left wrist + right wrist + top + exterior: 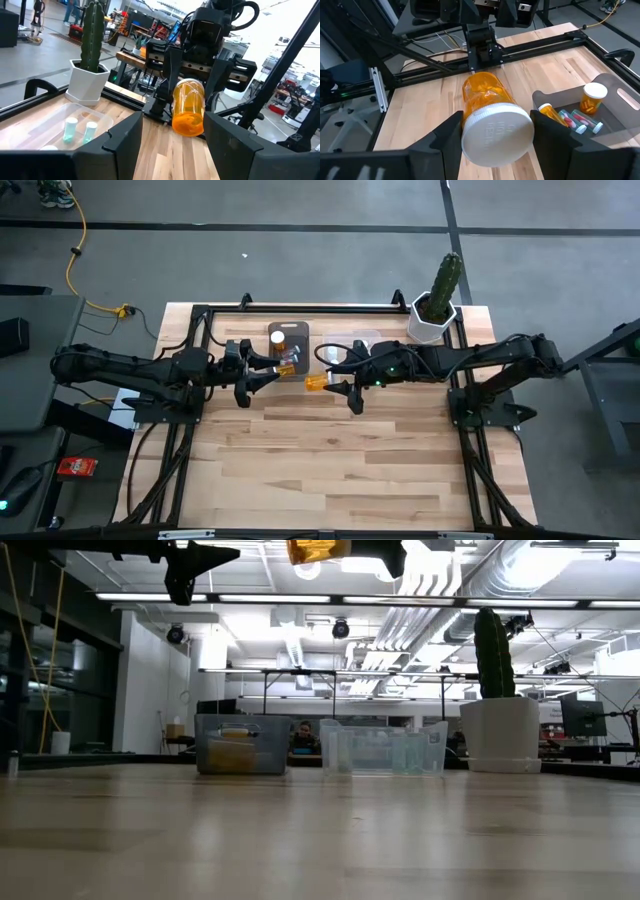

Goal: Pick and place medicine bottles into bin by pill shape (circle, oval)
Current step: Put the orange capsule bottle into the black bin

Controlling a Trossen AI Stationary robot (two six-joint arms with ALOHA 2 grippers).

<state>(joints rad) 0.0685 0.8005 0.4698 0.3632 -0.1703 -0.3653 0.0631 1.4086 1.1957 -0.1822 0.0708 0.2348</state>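
High view: the right gripper (352,388) holds an amber medicine bottle (317,383) above the bench (340,470), between the grey bin (300,332) and the clear bin (362,337), while the left gripper (262,374) hovers open and empty just beside it, likely so its camera can inspect the pills. Left wrist view: the bottle's base faces the lens, its pills visible through the amber wall. Right wrist view: jaws clamp the sideways bottle just behind its white cap (496,134); the grey bin already holds several bottles.
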